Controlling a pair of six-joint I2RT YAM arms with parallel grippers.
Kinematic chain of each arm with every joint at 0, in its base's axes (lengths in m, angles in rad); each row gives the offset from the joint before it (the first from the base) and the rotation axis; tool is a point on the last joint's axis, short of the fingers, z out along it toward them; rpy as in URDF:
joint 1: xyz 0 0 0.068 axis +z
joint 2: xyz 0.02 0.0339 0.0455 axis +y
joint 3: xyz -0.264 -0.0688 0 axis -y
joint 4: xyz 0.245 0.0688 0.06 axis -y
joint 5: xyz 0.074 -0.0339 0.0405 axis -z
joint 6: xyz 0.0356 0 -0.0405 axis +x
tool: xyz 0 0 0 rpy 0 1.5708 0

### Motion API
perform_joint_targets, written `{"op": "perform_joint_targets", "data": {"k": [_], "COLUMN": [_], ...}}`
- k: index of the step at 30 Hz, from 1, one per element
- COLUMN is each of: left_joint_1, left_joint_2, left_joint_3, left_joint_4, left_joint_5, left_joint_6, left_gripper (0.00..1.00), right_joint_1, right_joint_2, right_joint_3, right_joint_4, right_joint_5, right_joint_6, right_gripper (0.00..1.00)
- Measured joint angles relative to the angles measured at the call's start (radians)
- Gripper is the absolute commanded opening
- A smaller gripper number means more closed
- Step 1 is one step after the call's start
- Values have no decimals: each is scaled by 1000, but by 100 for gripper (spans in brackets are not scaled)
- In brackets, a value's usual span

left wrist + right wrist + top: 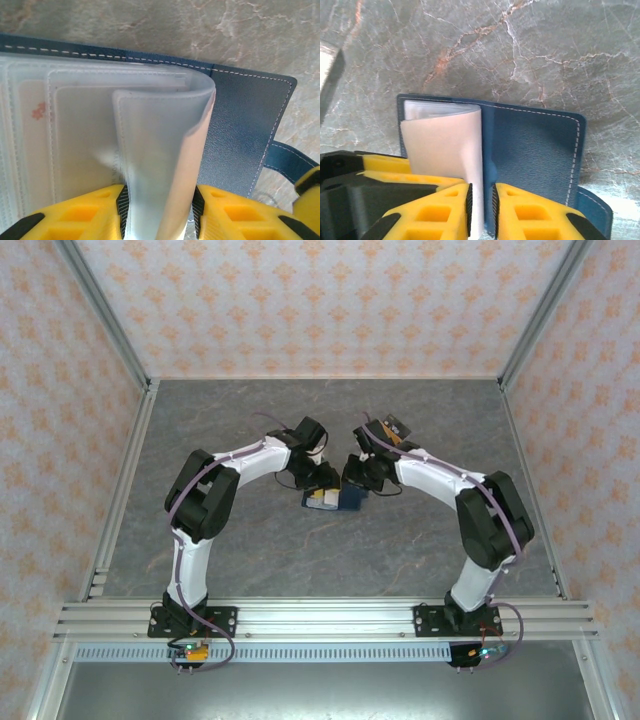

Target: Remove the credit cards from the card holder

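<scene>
You are viewing the card holder (pixel 335 498) lying open mid-table, equally near both arms. Its clear sleeve (pixel 160 150) is standing between the left gripper (pixel 159 200) jaws, part-spread, and the right gripper (pixel 481 192) jaws, narrowly set. You cannot tell whether either is pinching it.

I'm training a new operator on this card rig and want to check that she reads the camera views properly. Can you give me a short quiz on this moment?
1. True or false: the card holder is folded shut.
2. What stands between the fingers of the left gripper? A) a black card B) a curled translucent sleeve C) a coin
3. Fill in: the stitching along the card holder's edge is ___.
Key: 1 false, it lies open. 2 B. 3 white.
</scene>
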Motion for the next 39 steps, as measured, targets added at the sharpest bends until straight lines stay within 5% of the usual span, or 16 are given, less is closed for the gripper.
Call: {"op": "perform_joint_targets", "data": {"k": [13,22,39], "left_joint_1": [-28,-40,-26], "left_joint_2": [7,56,56], "left_joint_3": [4,25,25], "left_joint_4": [134,140,142], "left_joint_5": [134,124,98], "left_joint_6": [-55,-71,-97], "left_gripper": [44,28,2], "right_joint_1": [-16,-18,-18], "right_joint_2": [-146,-155,-49], "right_joint_3": [-102,-129,-147], "right_joint_4": [7,40,66], "right_joint_5": [124,41,-11], "right_joint_6": [46,50,61], "right_gripper": [22,31,22]}}
